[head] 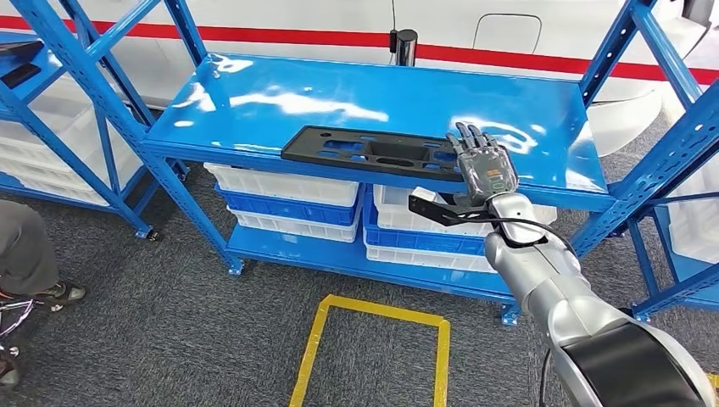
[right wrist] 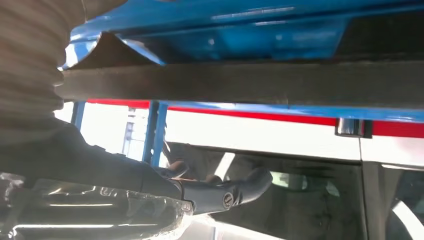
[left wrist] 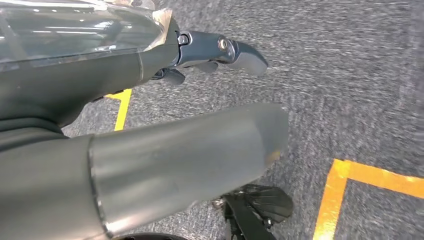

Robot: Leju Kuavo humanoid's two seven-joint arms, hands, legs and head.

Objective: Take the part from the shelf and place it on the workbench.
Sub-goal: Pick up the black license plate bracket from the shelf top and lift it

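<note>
My right hand [head: 485,170], fingers spread and holding nothing, hovers at the three o'clock end of the black part [head: 373,152], which lies along the blue shelf's [head: 254,102] front edge.

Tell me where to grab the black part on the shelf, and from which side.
Grip the black part by its right end, coming from the shelf's open front. It lies flat and long along the front edge, and the right hand is already at that end.
</note>
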